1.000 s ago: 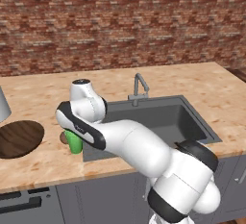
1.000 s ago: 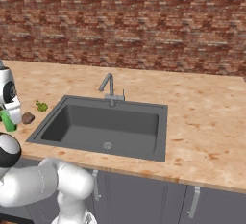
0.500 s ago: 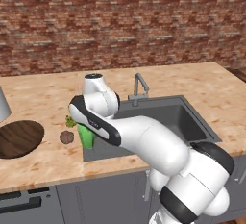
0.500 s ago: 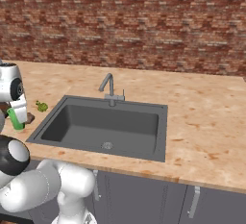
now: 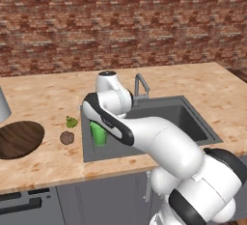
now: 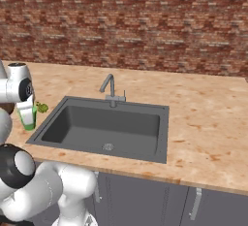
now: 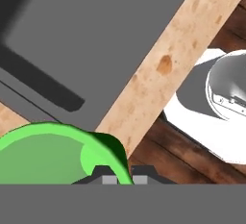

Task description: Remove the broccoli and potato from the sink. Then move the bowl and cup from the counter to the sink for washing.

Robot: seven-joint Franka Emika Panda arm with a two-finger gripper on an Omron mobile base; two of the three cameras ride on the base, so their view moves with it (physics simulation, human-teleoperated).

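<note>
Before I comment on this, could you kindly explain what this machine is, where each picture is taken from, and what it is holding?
It is a white robot arm on a drivable base in a simulated kitchen. Two pictures come from cameras behind the arm, on its left and right; the third looks along the hand. The gripper is shut on the green cup, holding it over the left end of the sink. On the counter left of the sink lie the broccoli, the potato and the wooden bowl. A pale vessel stands at the far left edge.
</note>
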